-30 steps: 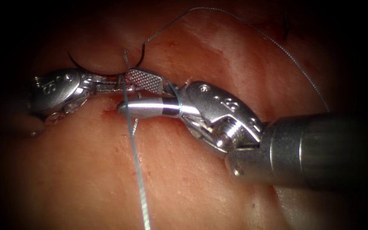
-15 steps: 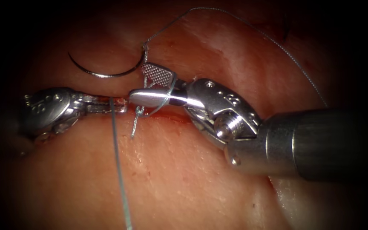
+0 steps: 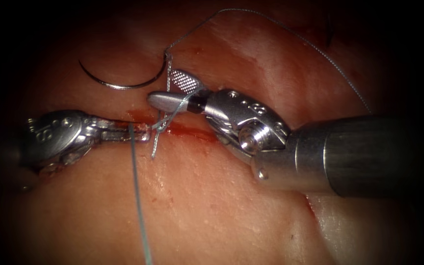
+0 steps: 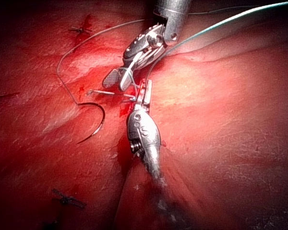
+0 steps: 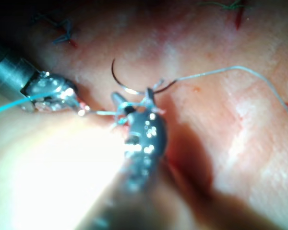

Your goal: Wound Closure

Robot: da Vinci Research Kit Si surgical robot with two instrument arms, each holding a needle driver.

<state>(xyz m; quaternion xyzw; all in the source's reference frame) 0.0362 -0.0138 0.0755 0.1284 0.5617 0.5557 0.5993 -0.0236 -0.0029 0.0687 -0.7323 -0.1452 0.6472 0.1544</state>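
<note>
Since the earlier frames the right tool has lifted away from the cut, its jaws still apart with thread looped round the lower one, and the left tool has stayed near the stitch. Left to right in the endoscope view: the left tool lies along the cut, jaws closed on the pale thread that runs down out of frame. Above it the needle lies free on the tissue, held by neither tool and not in the tissue. The right tool grips nothing; a short tail hangs near the stitch. To my judgement, the wrap should stay snug on that jaw and the left tool's strand taut, not yanked. Red fluid marks the cut; finished stitches show on the tissue nearby.
</note>
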